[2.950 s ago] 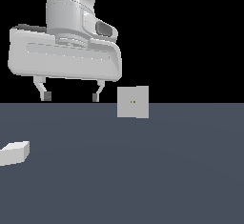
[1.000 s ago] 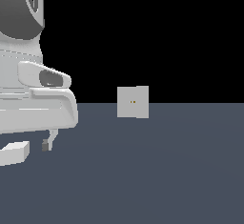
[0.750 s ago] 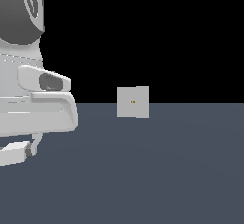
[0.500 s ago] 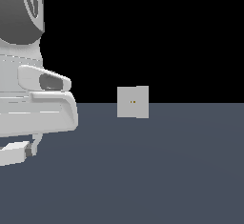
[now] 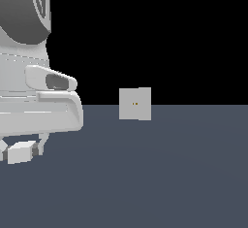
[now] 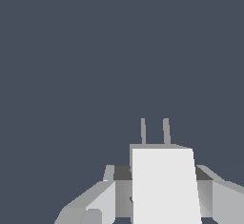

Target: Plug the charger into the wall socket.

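Gripping the small white brick-shaped charger (image 6: 164, 185), the grey two-finger gripper (image 5: 22, 150) looks closed on its sides, tho fingers are partly hidden. Two thin prongs (image 6: 154, 131) lead its long axis. Light grey square wall socket (image 5: 135, 104) stands upright, well apart toward exterior view's right; bare dark floor (image 5: 160, 178) btwn, no obstacle.

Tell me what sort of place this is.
Most likely a bare simulated test scene, not a real room: a flat dark grey-blue floor under a plain black backdrop, a light grey upright square socket plate standing alone, and a small white rectangular charger block at the gripper.
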Tool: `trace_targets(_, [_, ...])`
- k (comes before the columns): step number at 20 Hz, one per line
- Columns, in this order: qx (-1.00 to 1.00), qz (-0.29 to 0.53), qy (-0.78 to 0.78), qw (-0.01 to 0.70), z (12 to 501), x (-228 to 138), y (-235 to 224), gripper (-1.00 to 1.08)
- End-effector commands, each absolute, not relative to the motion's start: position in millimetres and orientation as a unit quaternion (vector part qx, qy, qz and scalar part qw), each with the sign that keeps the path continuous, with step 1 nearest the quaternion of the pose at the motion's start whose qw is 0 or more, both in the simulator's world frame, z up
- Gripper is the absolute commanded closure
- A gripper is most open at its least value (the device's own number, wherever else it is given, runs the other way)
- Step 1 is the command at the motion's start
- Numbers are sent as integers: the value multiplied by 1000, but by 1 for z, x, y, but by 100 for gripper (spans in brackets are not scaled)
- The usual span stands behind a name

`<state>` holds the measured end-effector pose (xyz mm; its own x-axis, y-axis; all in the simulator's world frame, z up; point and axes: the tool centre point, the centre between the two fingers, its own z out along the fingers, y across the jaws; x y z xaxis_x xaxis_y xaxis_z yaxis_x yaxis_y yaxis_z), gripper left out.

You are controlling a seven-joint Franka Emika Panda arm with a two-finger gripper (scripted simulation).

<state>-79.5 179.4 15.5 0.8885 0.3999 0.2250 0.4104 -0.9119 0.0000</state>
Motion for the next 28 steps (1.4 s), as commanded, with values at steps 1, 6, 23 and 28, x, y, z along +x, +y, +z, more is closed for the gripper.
trace_targets(1, [-975,-112,-191,22,20,-71,171,108])
trace_targets(6, [-985,-113,-126,16,38,-41,139,108])
trace_targets(23, [-986,-113,121,-13,100,23,-13,108])
trace_targets(28, [-986,-113,124,-14,100,23,-16,108])
